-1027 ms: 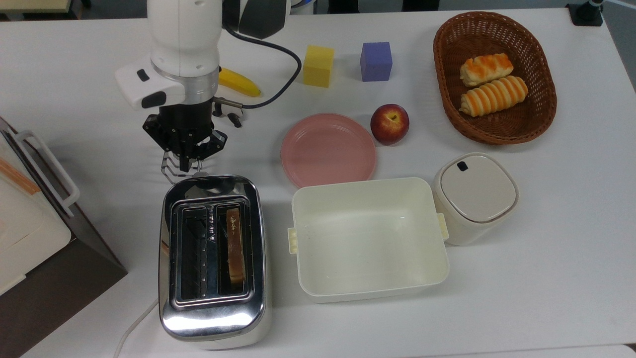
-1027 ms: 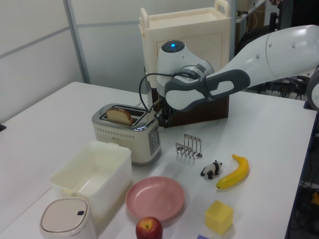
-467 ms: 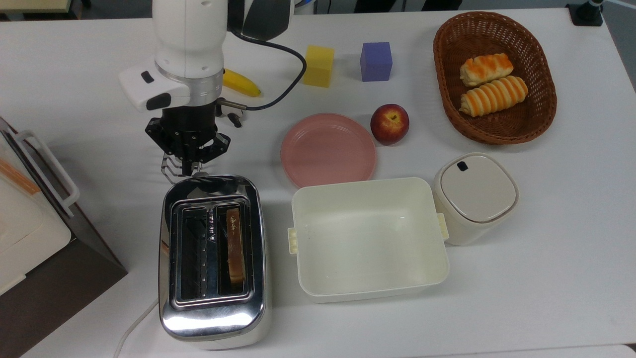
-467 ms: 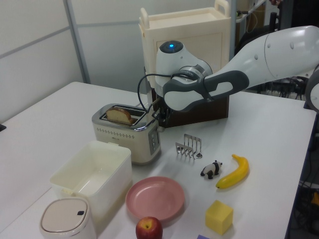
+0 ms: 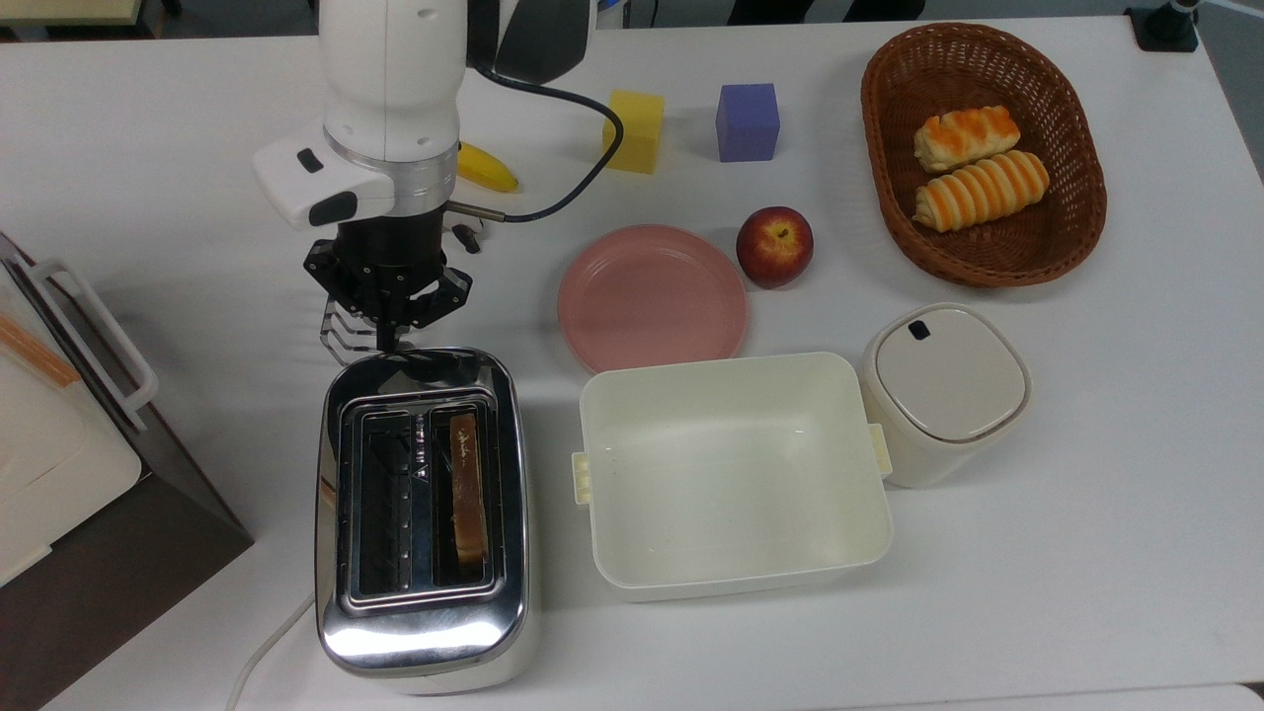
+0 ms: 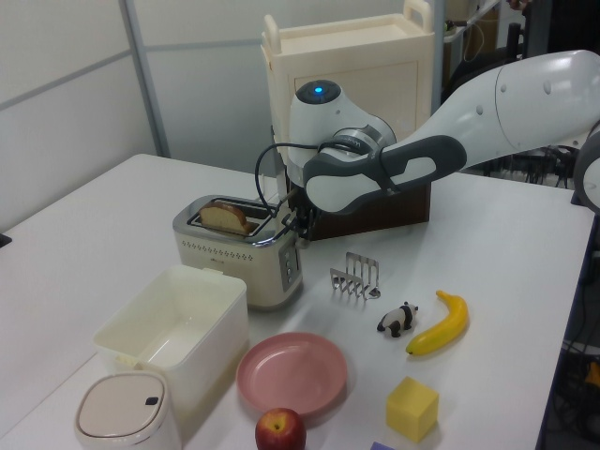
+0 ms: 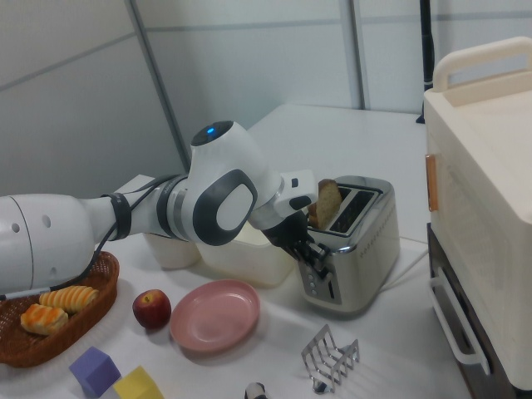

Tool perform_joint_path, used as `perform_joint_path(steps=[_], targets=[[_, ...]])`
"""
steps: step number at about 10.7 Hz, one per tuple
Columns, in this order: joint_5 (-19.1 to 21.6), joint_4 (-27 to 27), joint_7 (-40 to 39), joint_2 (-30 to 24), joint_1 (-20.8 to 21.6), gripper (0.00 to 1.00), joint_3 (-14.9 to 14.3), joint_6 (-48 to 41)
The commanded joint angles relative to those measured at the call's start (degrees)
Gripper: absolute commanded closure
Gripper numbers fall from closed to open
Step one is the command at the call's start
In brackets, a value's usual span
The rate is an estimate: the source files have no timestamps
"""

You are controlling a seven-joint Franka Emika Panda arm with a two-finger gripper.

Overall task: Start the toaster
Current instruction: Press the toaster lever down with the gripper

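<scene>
A white counter (image 5: 1086, 513) in a room with pale panelled walls carries the scene. The toaster (image 5: 425, 513), chrome with two dark slots, stands toward the top view's lower left, a slice of toast (image 5: 468, 489) upright in the slot on the top view's right, and a white cord (image 5: 259, 657) trailing from its near end. At the toaster's far end, as the top view shows it, the pincer (image 5: 387, 336) hangs from the white arm, right at the control face; in the right view the pincer (image 7: 309, 249) sits against the upper part of that face. Its fingers are pressed together. A small wire toast rack (image 6: 355, 275) stands on the counter just beyond that end. Just beside the toaster on the top view's right lies an empty cream tub (image 5: 733, 474), and next to it a lidded white container (image 5: 943, 390). Above the tub in the top view sit a pink plate (image 5: 652, 296) and a red apple (image 5: 775, 245) near each other, then a yellow cube (image 5: 633, 130), a purple cube (image 5: 748, 121) and a banana (image 5: 486, 167) partly under the arm. A brown wicker basket (image 5: 889, 197) holding two bread rolls (image 5: 978, 168) lies at the top view's upper right. A cream cabinet (image 7: 490, 191) with a handle stands at the top view's left edge.
</scene>
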Motion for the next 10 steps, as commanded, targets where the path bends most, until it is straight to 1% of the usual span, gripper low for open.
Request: perform_joint_path(steps=[1, 4, 6, 7, 10], targets=[[-1.3, -0.2, 0.3, 0.9, 0.2, 1.0, 0.1, 1.4], [-2.3, -0.2, 0.3, 2.5, 0.2, 1.0, 0.1, 1.5], [-3.8, -0.3, 0.6, 4.0, 0.5, 1.0, 0.1, 3.6], [-4.0, -0.3, 0.6, 4.7, 0.5, 1.0, 0.1, 3.8], [-6.2, -0.1, 0.8, 7.2, 0.5, 1.0, 0.1, 3.9]])
